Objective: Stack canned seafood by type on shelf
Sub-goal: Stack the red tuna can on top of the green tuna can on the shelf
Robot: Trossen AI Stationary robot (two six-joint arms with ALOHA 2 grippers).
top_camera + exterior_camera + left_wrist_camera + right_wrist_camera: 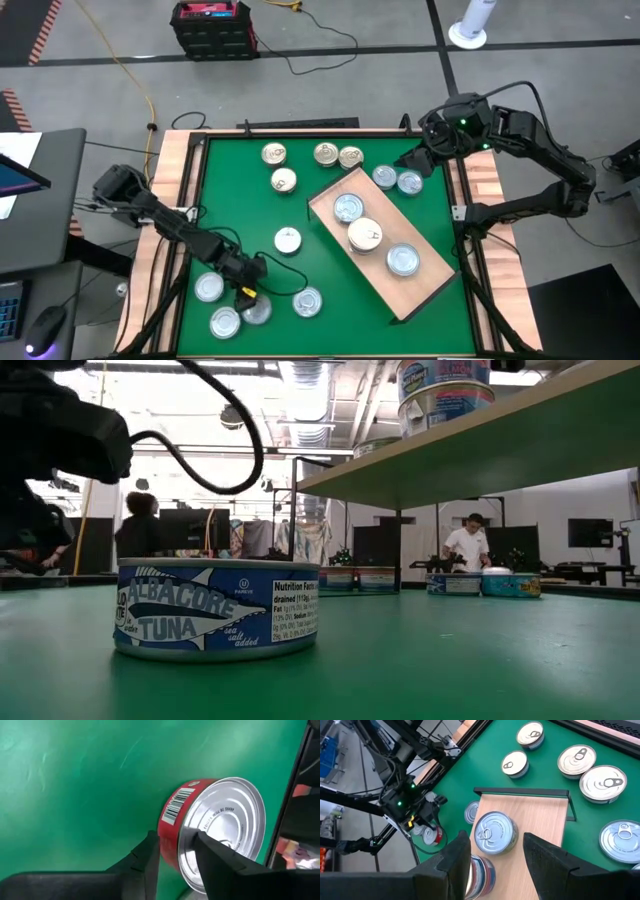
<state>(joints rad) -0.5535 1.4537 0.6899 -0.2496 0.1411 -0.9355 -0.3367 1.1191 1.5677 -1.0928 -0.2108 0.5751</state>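
Note:
My left gripper [247, 290] is low at the mat's near left corner, shut on a red-labelled tin [210, 827] of canned seafood. Other tins lie flat around it [208, 288] [226, 322] [307, 302]. The shelf [425, 290], a light-wood board, lies slantwise on the green mat right of centre, with tins [365, 235] standing on it in three spots, one of them a stack. My right gripper [495, 865] hangs open, high over the shelf's far end, with nothing between its fingers. A blue albacore tuna tin [215, 610] fills the low view's foreground. My left gripper has the red tin by its rim: one finger [150, 855] lies against the red side wall [167, 837], the other [215, 862] against the silver lid face [200, 822]. The fingers slant down from the table's left. Whether the tin is clear of the mat, I cannot tell.
Several loose tins lie along the mat's far side [274, 153] [326, 154] [409, 182], and one lies mid-mat [288, 240]. A wood-slat rim [170, 200] frames the mat. People show in the room behind the table [465, 545].

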